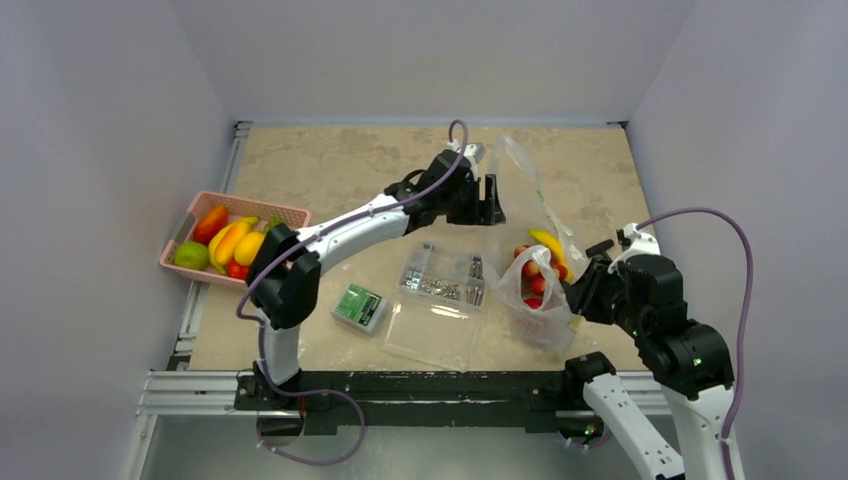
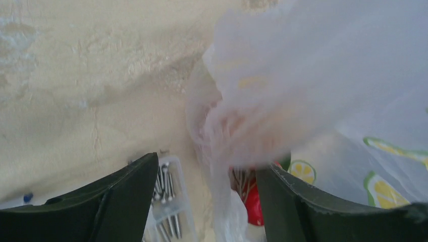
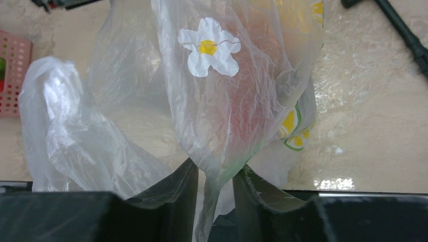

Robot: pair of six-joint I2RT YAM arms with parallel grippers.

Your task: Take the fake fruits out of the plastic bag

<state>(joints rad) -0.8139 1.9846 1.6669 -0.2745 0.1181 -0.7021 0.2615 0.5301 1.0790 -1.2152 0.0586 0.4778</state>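
Crinkly see-through plastic bag (image 1: pixel 537 300) stands at about 4 o'clock on the table (image 1: pixel 340 170) in the top view, with its top pulled up toward 12. The fake fruits (image 1: pixel 540 262) are inside it. The yellow banana piece (image 1: pixel 548 243) lies uppermost, and the small red apples (image 1: pixel 534 278) are bunched just under it, touching.

The right gripper (image 3: pixel 217 166) is at the bag's 4 o'clock edge, clenched on the film. On my right wrist feed the two fingers are nearly together with a twisted fold of plastic squeezed between them. A white flower print (image 3: pixel 208 48) sits at 12 above that fold and a lemon-slice mark (image 3: pixel 290 126) at 2 o'clock. Red shows through the film, blurred.

The left gripper (image 2: pixel 207 164) is at the bag's 11 o'clock, up by the raised top. It is released: the fingers are spread wide and film hangs loose in the gap, not pinched (that feed is soft, so I can't tell whether the film brushes either pad).

A clear hard box (image 1: pixel 445 285) of metal parts sits just beside the bag at its 9 o'clock. A green-labelled pack (image 1: pixel 360 306) is further along at 9. A pink basket (image 1: pixel 275 212) at the table's 9 o'clock edge holds other fruit, well apart from the bag.
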